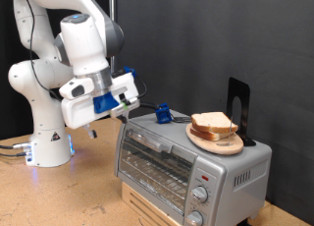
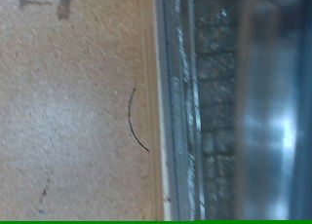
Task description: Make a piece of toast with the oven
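Beside oven (image 1: 186, 159) at exterior view's left, gripper (image 1: 126, 106), grip state unclear; toast (image 1: 214, 125) on top

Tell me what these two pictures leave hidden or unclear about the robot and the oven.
- The hand: in the exterior view its fingertips are too small and dark to tell open from shut; the wrist view shows no fingers.
- The oven: its lower right corner is cut off by the exterior view's bottom edge.
- The bread: the lower of the two stacked slices is mostly hidden.

oven (image 1: 186, 159) silver | toast (image 1: 213, 125) pale, tan crust | plate (image 1: 218, 142) light wood | arm (image 1: 59, 69) white
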### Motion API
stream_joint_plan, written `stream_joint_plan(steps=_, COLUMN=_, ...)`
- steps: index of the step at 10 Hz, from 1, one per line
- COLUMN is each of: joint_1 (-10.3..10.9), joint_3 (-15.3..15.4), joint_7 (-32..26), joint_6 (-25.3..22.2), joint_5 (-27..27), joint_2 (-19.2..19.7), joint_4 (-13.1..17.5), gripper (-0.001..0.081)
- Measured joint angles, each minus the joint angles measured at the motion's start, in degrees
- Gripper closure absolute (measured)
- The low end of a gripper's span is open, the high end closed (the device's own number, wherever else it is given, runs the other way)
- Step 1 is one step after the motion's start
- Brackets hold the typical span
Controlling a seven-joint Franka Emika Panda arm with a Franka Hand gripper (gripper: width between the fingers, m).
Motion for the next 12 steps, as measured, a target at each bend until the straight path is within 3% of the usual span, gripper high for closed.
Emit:
stream_joint_plan(steps=3, joint_1=0.2, joint_3=2.8, joint_7=4.5, joint_6=-0.5, joint_5=-2.6, joint_2=1.6, joint_4=1.3, gripper=-0.0003)
stream_joint_plan(steps=6, joint_1=-0.2, joint_3=4.2, joint_7=9.8, joint_6=3.3, joint_5=-6.8, joint_2=6.4, joint_4=1.5, gripper=-0.0003)
stream_joint_plan(steps=12, joint_1=-2.6, joint_3=1.7, joint_7=4.1, joint_6=3.0, joint_5=-9.2, joint_2=7.1, joint_4=1.3, gripper=-0.0003)
